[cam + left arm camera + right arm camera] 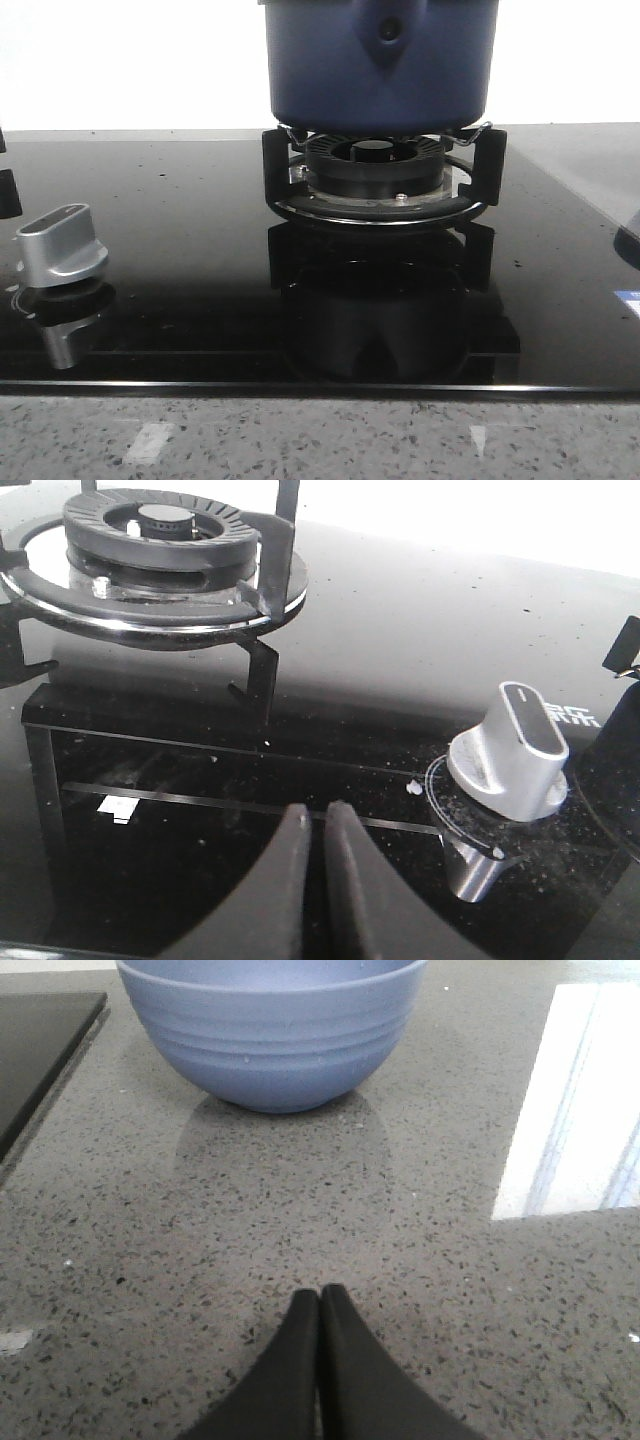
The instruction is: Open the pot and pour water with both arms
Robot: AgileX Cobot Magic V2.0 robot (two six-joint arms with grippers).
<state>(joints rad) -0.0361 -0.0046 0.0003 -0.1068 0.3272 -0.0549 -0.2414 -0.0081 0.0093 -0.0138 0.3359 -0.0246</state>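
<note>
Glossy black glass of a gas hob (180,250) fills the front view, bordered in front by a speckled grey stone countertop (320,440) under a washed-out white background. Far left on the glass stands a silver control knob (62,245), its oblong grip mirrored in the surface below it. At centre sits the black ring-shaped burner grate (385,180) around the burner head, and the dark blue pot (380,65) rests on its prongs, its pointed handle mount with one rivet facing the camera; the pot's top is cut off by the frame. At the right edge a sliver of something blue shows, too little to name.

From the left wrist, the left gripper (315,825) hovers over the glass with its dark fingers pressed together, holding nothing; faint white lettering beside the knob is too blurred to read.

Over the countertop, the right gripper (320,1305) is likewise closed and empty, pointing toward a pale blue ribbed bowl (270,1030) well apart from it.
</note>
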